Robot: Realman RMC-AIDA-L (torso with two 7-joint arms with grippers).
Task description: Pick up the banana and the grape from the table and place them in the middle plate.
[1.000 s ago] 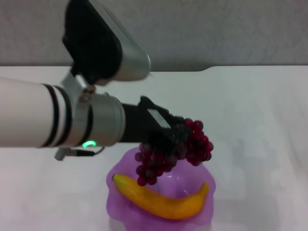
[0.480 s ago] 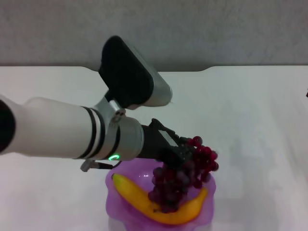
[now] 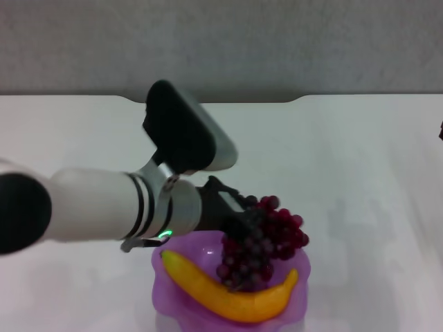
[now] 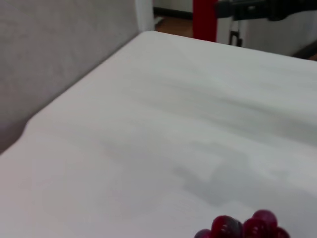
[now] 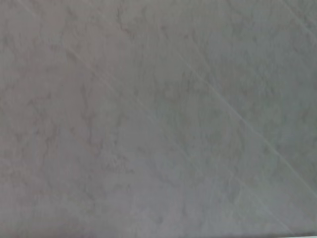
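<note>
The light-purple scalloped middle plate (image 3: 163, 275) stands at the near middle of the white table (image 3: 360, 173). Across it lies the yellow banana (image 3: 208, 287). My left gripper (image 3: 239, 216) reaches in from the left over the plate's far rim and is shut on the top of the dark red grape (image 3: 266, 238) bunch. The bunch hangs down into the plate, its lower end against the banana. A few grapes (image 4: 242, 228) show in the left wrist view. The right gripper is out of view.
The table's notched far edge (image 3: 297, 101) meets a grey wall. A dark sliver (image 3: 441, 130) shows at the right edge of the head view. The right wrist view shows only a grey surface.
The left arm came down and forward, carrying the grape from above the plate's far rim into the plate over the banana. Since half a second ago it has drawn slightly back to the left.
</note>
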